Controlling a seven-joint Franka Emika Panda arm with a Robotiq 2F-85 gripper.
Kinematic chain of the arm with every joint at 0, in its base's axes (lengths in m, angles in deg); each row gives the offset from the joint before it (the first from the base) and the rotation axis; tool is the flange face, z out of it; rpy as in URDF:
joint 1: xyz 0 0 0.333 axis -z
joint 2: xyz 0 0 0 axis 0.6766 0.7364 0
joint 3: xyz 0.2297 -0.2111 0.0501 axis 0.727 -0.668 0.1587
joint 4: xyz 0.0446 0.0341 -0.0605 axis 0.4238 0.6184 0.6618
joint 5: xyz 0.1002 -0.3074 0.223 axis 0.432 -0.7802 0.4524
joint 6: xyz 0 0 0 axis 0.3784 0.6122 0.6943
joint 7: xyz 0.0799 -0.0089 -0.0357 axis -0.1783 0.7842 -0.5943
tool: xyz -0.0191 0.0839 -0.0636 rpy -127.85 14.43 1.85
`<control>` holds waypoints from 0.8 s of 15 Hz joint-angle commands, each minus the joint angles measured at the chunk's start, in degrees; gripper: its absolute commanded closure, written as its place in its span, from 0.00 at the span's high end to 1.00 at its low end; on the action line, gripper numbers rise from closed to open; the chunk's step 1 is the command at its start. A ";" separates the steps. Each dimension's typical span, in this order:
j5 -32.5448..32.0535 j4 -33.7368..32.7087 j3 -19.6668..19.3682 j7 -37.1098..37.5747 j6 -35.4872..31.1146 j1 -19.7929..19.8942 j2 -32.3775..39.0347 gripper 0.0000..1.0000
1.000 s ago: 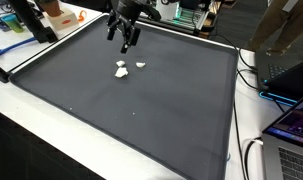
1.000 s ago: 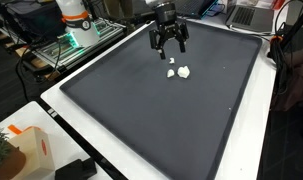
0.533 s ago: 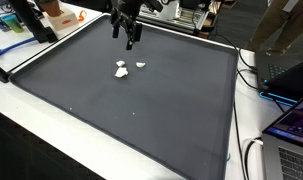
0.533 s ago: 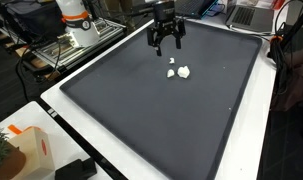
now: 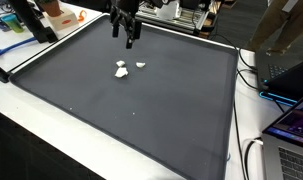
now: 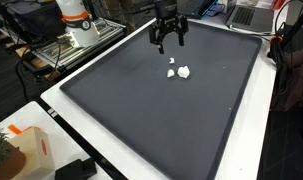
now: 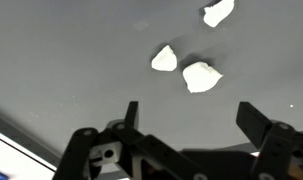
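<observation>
Upper middle, black two-finger gripper (image 6: 168, 44): one, jaws wide apart, empty
Below it, white crumpled scraps (image 6: 184, 71): three, on dark mat (image 6: 141, 110)

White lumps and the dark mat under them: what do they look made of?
Small white lumps: matte, irregular, with angular edges and no gloss. They look like crumpled paper or foam bits; I cannot tell which. Dark grey mat: flat, evenly matte, no glare, black border. Probably fabric or a rubbery sheet.

Exteriors high, oblique; wrist behind hand (image 7: 188, 107)
</observation>
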 commanded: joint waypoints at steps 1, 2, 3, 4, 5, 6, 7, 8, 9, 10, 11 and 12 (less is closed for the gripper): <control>0.34 -1.68 1.09 -0.86 4.43 1.28 0.78 1.00; 0.53 -2.23 1.47 -1.15 5.51 1.66 0.94 1.00; 0.91 -3.33 2.14 -1.63 7.54 2.41 1.19 1.00; 1.14 -4.56 2.69 -2.06 9.69 3.16 1.02 1.00; 1.48 -5.73 3.29 -2.52 11.52 4.01 0.98 1.00; 1.99 -7.10 4.02 -3.22 13.35 5.27 0.75 1.00; 2.72 -8.52 4.86 -4.42 15.48 6.74 0.79 1.00; 3.42 -9.85 5.65 -5.79 17.65 8.11 0.76 1.00; 4.14 -11.23 6.33 -7.22 19.68 9.55 0.37 1.00; 4.95 -12.51 7.02 -8.80 21.92 10.90 0.01 1.00; 4.99 -14.05 6.91 -9.04 23.78 11.85 -1.61 1.00; 8.19 -11.61 -1.23 -10.17 21.03 2.45 -2.48 1.00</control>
